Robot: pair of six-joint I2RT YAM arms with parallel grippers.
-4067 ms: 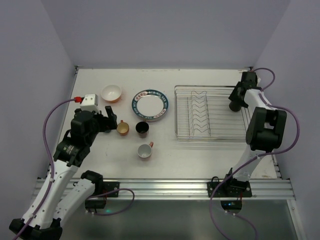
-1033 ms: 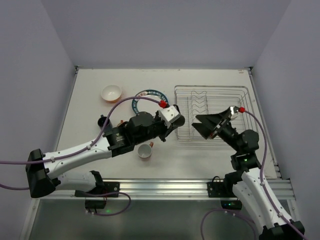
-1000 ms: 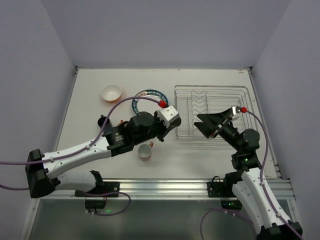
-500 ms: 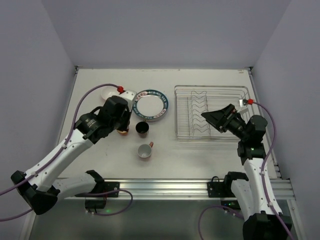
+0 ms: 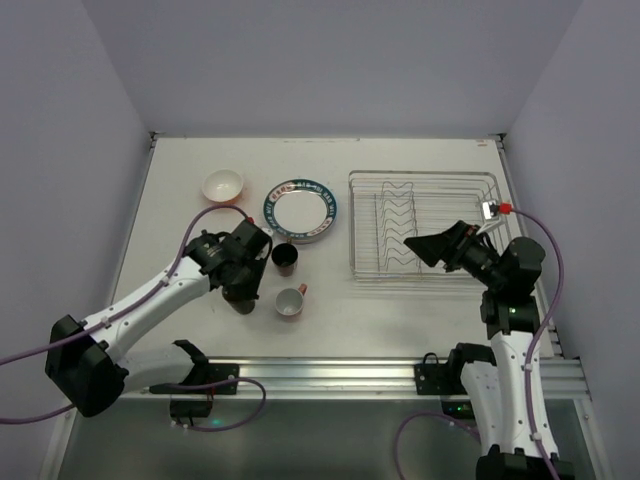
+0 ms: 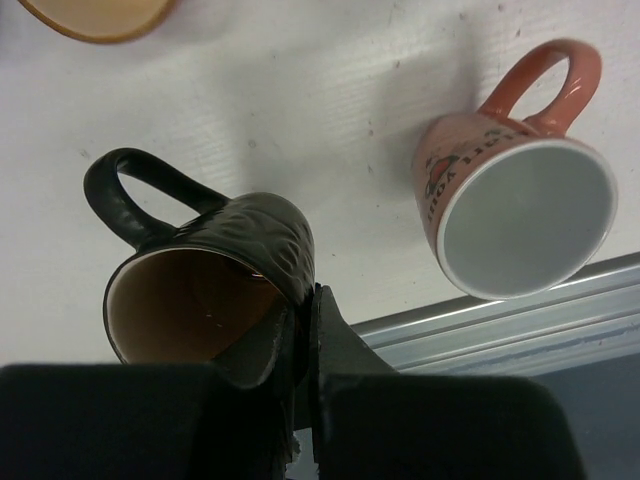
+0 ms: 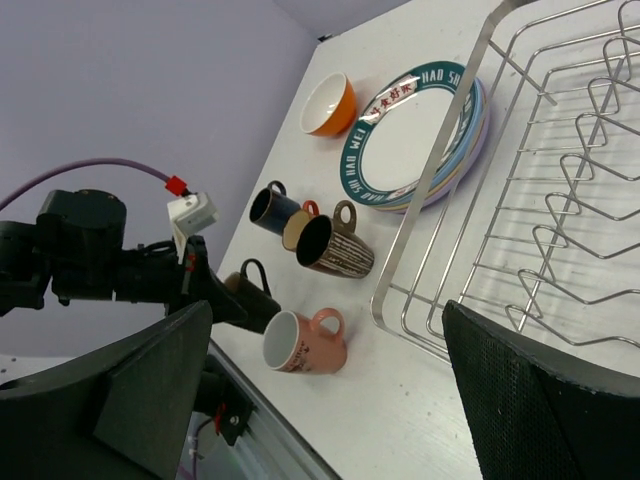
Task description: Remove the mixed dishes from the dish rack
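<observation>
One black mug [image 6: 215, 270] is what you are carrying. The left gripper [image 6: 303, 345] is clamped on its rim, one finger inside the brown interior and one outside. The mug hangs tilted, mouth toward the wrist camera, low over the counter [image 5: 400, 310]. I cannot tell whether its base touches yet.

Just beside it stands the pink mug [image 6: 520, 195], handle turned away. Farther back, a brown ribbed mug [image 7: 338, 248], a dark blue mug [image 7: 268, 208] and a tan one [image 7: 298, 228] are clustered near the stack of plates [image 7: 415, 135]. The orange bowl [image 7: 328, 105] sits beyond them. No dishes show in the dish rack [image 5: 425, 175], so this looks like the last piece to set down.

To finish the placement well:
- Roll your wrist until the mug's base is level, before you lower it.
- Aim for the bare patch to the left of the pink mug, so the black handle does not knock it.
- Lower slowly and release only once the base bears flat on the counter. Opening while the mug is tilted would likely tip it over.
- Lift straight up along the mug's axis, so the inner finger clears the rim without dragging it.

Your right gripper [image 5: 428, 246] hovers over the rack with its fingers spread wide, holding nothing. It is well apart from the mugs and need not move.
</observation>
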